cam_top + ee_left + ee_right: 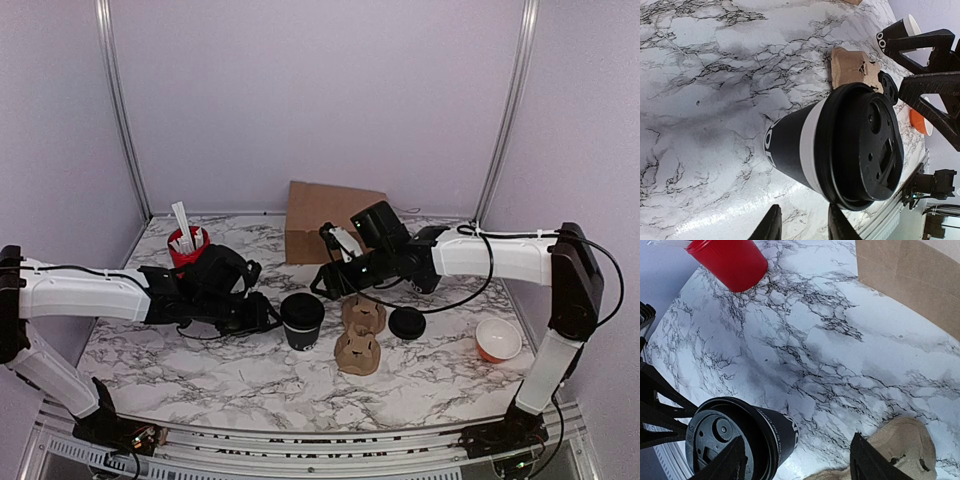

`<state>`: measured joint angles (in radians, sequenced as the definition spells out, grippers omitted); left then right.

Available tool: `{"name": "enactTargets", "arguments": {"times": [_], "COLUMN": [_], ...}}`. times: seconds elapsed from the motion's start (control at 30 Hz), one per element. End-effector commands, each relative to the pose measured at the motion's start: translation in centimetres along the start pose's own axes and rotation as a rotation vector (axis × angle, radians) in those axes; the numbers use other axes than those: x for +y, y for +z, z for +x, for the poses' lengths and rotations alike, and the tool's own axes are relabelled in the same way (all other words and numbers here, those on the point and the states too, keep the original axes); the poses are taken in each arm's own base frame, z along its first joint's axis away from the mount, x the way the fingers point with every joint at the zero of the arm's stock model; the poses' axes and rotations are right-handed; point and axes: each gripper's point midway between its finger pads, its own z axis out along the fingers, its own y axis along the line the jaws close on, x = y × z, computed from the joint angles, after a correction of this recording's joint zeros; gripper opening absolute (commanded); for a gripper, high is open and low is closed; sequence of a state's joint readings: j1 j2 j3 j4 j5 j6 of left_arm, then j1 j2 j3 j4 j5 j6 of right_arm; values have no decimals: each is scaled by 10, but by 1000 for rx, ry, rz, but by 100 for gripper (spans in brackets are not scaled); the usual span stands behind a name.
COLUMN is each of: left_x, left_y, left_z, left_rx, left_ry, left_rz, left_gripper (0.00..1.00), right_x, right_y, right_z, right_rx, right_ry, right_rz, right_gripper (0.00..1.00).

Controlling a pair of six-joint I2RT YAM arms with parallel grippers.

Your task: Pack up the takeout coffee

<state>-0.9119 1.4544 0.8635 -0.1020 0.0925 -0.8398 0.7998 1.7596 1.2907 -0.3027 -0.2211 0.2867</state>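
**Coffee on the surface, both grippers empty**

At far left I've got a red cup with sticks standing in it. Next along, my left gripper sits low by the takeout coffee. Its jaws are partly apart with nothing between them, and from the wrist view the cup seems just past the fingertips, though I can't say if they touch it. The coffee stands upright on the marble surface with its lid on, just left of the brown pulp carrier. My right gripper hovers above the coffee and carrier with its jaws wide apart, gripping nothing. Behind it stands a cardboard box. Further right lies a loose black lid, then an orange bowl.
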Motion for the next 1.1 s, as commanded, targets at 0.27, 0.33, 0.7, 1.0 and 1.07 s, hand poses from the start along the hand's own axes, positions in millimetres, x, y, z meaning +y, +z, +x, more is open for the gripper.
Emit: {"name": "enactTargets", "arguments": {"times": [0.27, 0.33, 0.7, 1.0, 1.07], "left_x": [-5, -4, 3, 23, 26], "left_y": [11, 14, 22, 12, 7], "left_z": [-21, -24, -40, -43, -42], "left_rx": [-23, -20, -29, -46, -51], "left_ry": [44, 46, 42, 9, -1], "left_rz": [-14, -17, -31, -66, -61], "left_gripper": [31, 31, 31, 31, 31], "right_x": [-8, -7, 19, 29, 27], "right_y": [-10, -14, -18, -17, -18], "right_z": [9, 11, 26, 15, 10], "right_rx": [-15, -20, -11, -41, -51], "right_ry": [94, 108, 157, 166, 144], "right_rz": [39, 48, 64, 72, 89], "right_gripper": [63, 62, 61, 62, 62]}}
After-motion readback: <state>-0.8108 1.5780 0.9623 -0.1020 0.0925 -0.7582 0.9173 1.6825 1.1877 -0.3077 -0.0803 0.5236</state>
